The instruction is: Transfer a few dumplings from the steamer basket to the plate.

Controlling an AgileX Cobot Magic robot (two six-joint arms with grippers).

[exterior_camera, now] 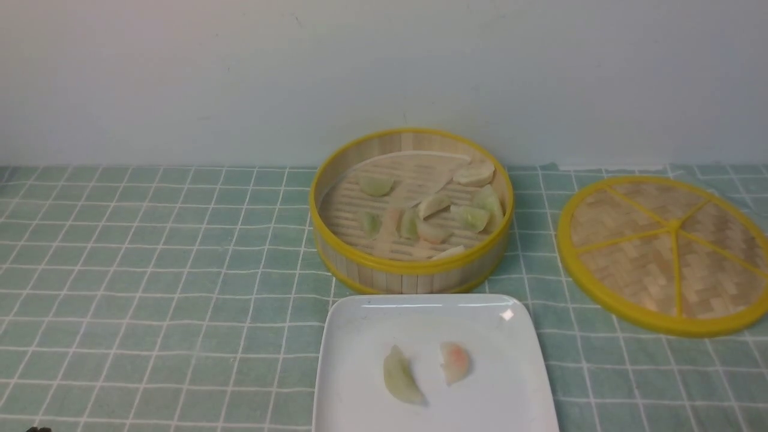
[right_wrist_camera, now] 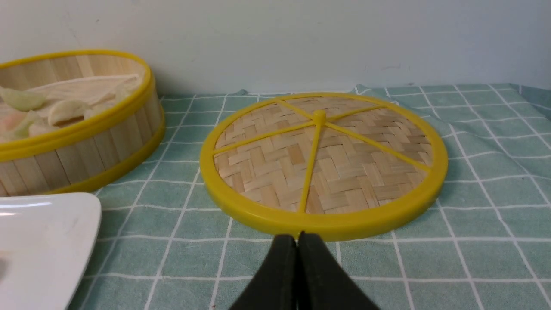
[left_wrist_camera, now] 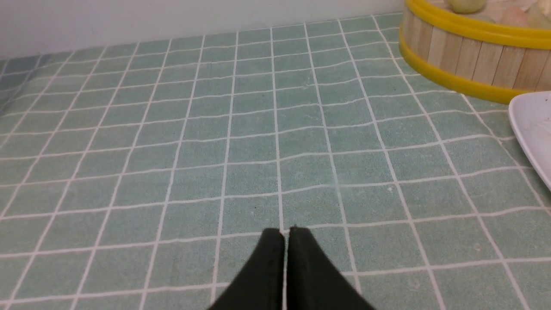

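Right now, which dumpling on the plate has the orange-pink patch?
The dumpling nearer the robot's right; the other is plain green.

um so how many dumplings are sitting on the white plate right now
2. A pale green dumpling lies near the plate's middle, and a white-pink dumpling lies just right of it. The front view cuts off the plate's near edge, so any there would be hidden.

A round woven lid (exterior_camera: 674, 231) with a yellow rim and yellow spokes meeting at a small central knob lies flat near the table's far right corner. A green cloth (exterior_camera: 156, 270) with a grid of pale lines covers the table, rumpled along the far edge at the right. A plain pale wall (exterior_camera: 240, 78) rises behind the far edge.
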